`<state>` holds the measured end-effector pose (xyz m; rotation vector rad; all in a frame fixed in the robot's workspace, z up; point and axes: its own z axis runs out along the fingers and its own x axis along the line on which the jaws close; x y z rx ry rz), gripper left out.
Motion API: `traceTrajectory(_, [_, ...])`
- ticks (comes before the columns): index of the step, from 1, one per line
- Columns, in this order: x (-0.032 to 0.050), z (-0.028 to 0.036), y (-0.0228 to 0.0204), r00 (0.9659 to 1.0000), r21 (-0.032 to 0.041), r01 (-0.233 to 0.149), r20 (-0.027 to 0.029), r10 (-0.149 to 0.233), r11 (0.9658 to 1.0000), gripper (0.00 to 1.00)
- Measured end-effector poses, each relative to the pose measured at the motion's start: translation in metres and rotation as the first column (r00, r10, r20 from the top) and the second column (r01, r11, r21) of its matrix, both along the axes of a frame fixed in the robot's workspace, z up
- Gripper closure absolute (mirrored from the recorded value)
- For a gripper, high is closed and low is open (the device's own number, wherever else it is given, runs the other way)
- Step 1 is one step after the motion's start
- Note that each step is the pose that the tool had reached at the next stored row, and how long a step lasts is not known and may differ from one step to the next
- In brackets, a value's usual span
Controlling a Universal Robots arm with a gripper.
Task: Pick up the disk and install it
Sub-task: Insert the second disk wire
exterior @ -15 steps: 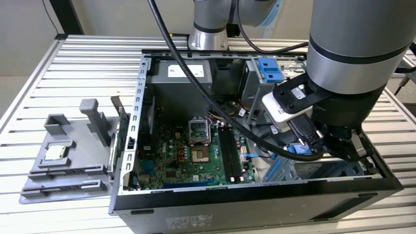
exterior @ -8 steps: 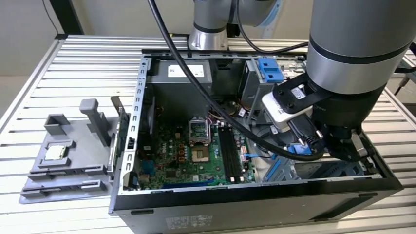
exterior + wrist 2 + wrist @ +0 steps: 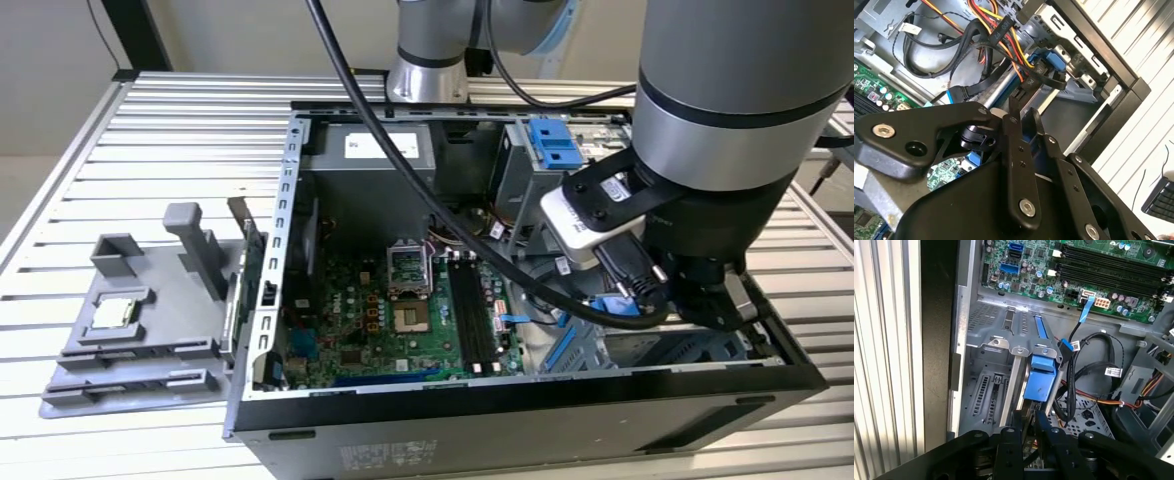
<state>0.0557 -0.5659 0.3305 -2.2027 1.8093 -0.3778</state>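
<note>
The disk [image 3: 1039,381] stands on edge in the metal drive bay [image 3: 989,342] at the case's front corner. Its bright blue carrier faces me and a silver side runs beside it. My gripper [image 3: 1030,423] sits right over the disk's near edge, with its two black fingers open. In the second wrist view the gripper [image 3: 1024,122] has blue plastic showing between its fingers. In the exterior view the arm's wrist reaches down into the open computer case [image 3: 287,300] at that view's right, and a bit of the blue carrier [image 3: 611,306] peeks out beneath it.
The motherboard [image 3: 400,310] lies in the case beside the bay. Black, red and yellow cables [image 3: 999,45] hang close to the bay. A blue bracket [image 3: 551,143] sits at the case's far end. A grey fixture [image 3: 147,330] holding a small square chip [image 3: 114,312] stands at the exterior view's left.
</note>
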Motion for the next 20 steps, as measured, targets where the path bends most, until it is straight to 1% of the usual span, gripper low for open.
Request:
traceTrajectory(3, [0.0025,0.0001,0.0,1.0,0.0002,-0.006,0.0001,0.006,1.0,0.0])
traceTrajectory(7, [0.0027,0.0003,0.0,1.0,0.0004,-0.009,0.0005,0.009,1.0,0.0])
traceTrajectory(8, [0.0028,0.0004,0.0,1.0,-0.0006,-0.01,0.0007,0.01,1.0,0.0])
traceTrajectory(9, [0.0028,0.001,-0.0001,0.9999,-0.0027,-0.011,0.0008,0.011,0.9999,0.0])
traceTrajectory(11, [0.0028,0.0027,-0.0007,0.9999,-0.0131,-0.013,0.0008,0.013,0.9998,0.0])
traceTrajectory(13, [0.003,0.0035,-0.002,0.9999,-0.0202,-0.015,0.0007,0.015,0.9997,0.0])
traceTrajectory(14, [0.0035,0.0036,-0.0025,0.9999,-0.022,-0.017,0.0006,0.017,0.9996,0.0])
traceTrajectory(15, [0.005,0.0035,-0.003,0.9998,-0.0223,-0.019,0.0006,0.019,0.9996,0.0])
traceTrajectory(20, [0.0197,0.0035,-0.0037,0.9995,-0.0223,-0.032,-0.0007,0.032,0.9992,0.0])
